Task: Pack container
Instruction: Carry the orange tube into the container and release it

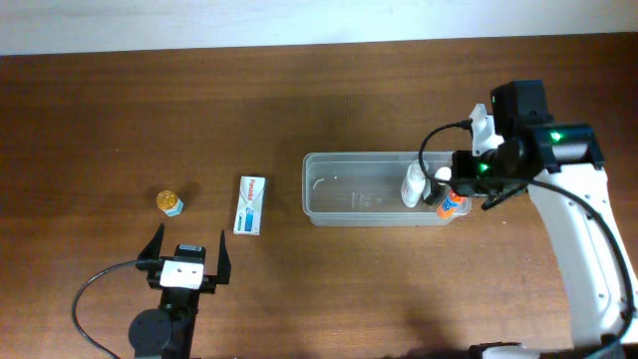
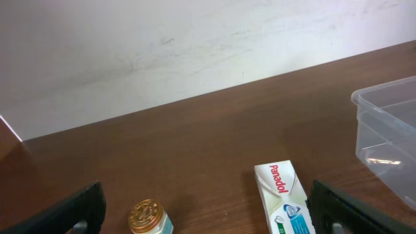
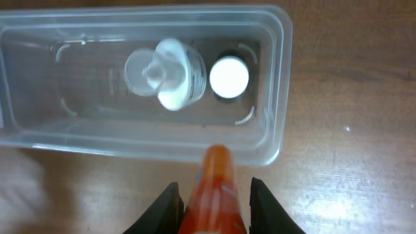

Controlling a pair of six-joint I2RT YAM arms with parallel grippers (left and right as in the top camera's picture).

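Note:
The clear container [image 1: 359, 157] lies right of centre, seen too in the right wrist view [image 3: 279, 78] and the left wrist view [image 2: 390, 123]. Inside its right end stand a white pump bottle [image 3: 166, 75] and a white-capped item [image 3: 229, 77]. An orange bottle [image 3: 214, 188], blurred, hangs between the fingers of my right gripper [image 3: 213, 208] above the container's near rim; the jaws are closed on it. From overhead the orange bottle [image 1: 451, 205] sits at the container's right end. My left gripper [image 1: 186, 249] stands wide open and empty near the front edge.
A white Panadol box [image 1: 250, 204] lies left of the container, in front of the left gripper [image 2: 211, 211]. A small jar with a gold lid [image 1: 169, 202] stands further left. Black cables trail from both arms.

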